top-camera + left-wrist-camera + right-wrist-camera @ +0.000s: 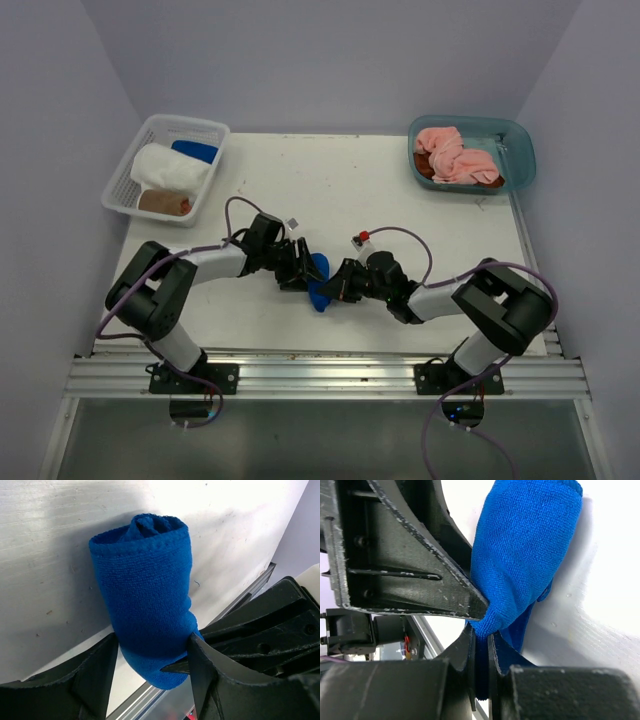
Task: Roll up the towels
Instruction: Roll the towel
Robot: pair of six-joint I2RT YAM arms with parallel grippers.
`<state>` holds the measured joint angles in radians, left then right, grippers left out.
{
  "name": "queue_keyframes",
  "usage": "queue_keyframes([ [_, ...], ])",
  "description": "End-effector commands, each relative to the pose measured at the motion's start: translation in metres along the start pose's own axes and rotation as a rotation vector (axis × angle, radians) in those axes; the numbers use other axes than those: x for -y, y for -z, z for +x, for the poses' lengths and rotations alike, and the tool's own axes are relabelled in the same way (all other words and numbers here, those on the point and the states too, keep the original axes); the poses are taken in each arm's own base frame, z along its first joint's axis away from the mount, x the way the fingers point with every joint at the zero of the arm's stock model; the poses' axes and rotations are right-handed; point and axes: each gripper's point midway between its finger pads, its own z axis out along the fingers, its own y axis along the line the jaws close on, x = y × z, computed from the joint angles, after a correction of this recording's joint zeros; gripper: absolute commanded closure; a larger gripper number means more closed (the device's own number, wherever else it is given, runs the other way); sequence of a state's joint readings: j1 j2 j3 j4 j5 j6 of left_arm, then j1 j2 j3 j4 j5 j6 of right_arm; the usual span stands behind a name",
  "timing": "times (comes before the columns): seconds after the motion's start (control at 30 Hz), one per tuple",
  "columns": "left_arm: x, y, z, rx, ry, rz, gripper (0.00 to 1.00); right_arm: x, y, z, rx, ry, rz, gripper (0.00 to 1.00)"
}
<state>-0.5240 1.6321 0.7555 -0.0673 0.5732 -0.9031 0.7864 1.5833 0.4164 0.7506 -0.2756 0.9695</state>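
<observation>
Royal blue terry towel (145,580), rolled on the white table (400,200) between the arms, judged soft, light, prone to unrolling: right pincer (481,645) pinches its near end, left pincer (152,650) is still closing around the roll's body.

Readable text: none can be made out in any view.
White tag (293,221), centre of the top view: too small to be read.
</observation>
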Motion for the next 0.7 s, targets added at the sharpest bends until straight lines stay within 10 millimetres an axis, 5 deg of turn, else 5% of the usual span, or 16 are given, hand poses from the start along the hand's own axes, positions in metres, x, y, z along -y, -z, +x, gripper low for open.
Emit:
queue_keyframes([
  [0.0,-0.004,-0.009,0.003,-0.014,0.027,0.006,0.41,-0.027,-0.001,-0.014,0.045,0.009,-0.109,1.0],
  [0.3,0.002,-0.019,-0.001,-0.01,0.022,0.038,0.41,-0.023,-0.004,-0.01,0.03,-0.001,-0.108,1.0],
  [0.5,0.005,-0.023,-0.006,-0.01,0.019,0.038,0.57,-0.02,-0.006,-0.008,0.012,0.013,-0.089,0.99],
  [0.67,0.015,-0.02,-0.009,-0.015,-0.002,0.051,0.82,-0.009,-0.004,-0.008,0.002,0.022,-0.013,0.52],
])
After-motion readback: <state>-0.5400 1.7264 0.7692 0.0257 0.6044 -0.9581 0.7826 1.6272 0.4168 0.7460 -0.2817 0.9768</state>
